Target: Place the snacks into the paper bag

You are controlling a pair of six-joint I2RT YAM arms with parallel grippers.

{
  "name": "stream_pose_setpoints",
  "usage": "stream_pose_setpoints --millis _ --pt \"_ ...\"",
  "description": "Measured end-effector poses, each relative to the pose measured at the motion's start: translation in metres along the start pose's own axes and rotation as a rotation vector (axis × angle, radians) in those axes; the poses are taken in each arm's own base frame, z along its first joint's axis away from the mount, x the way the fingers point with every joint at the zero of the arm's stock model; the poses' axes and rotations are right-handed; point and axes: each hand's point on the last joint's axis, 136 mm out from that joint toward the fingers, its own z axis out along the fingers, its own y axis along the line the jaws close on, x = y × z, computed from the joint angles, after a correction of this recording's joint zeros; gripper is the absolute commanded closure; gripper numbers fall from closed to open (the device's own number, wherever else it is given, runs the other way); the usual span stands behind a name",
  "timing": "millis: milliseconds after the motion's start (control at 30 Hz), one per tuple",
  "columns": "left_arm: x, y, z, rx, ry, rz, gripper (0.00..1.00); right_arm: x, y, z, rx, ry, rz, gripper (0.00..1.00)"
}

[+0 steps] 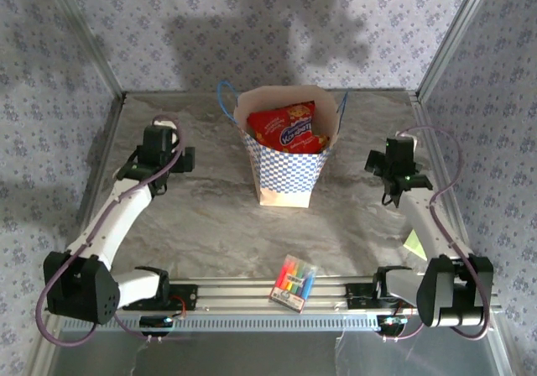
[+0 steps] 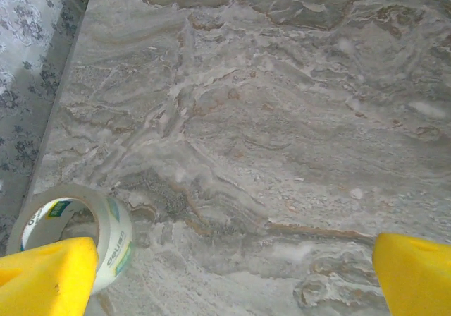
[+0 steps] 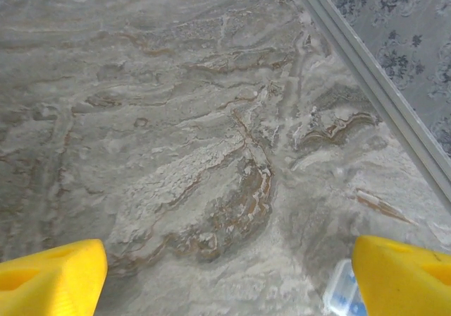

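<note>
Left gripper [image 2: 232, 277] spread wide, empty, well left of the paper bag [image 1: 285, 174]. Right gripper [image 3: 229, 281] likewise spread and empty, well right of it. Red snack packet [image 1: 289, 128] stands inside the bag. Judgement: loading appears complete; any retreat should avoid snagging the blue handles [image 1: 225, 101].

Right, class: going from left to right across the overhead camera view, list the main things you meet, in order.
left arm → paper bag → right arm
</note>
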Motion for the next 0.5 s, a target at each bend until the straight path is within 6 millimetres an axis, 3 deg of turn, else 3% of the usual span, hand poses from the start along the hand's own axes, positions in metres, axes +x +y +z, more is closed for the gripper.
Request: stream_pose_setpoints --millis 233,500 --pt "0.009 0.009 0.031 -0.031 -0.063 -0.034 0.0 0.028 0.002 0.032 -0.015 -0.059 -0.04 0.0" --pt "0.043 0.004 0.082 -0.034 -0.052 -0.009 0.0 0.025 0.003 0.049 -0.018 -0.146 -0.061 0.0"
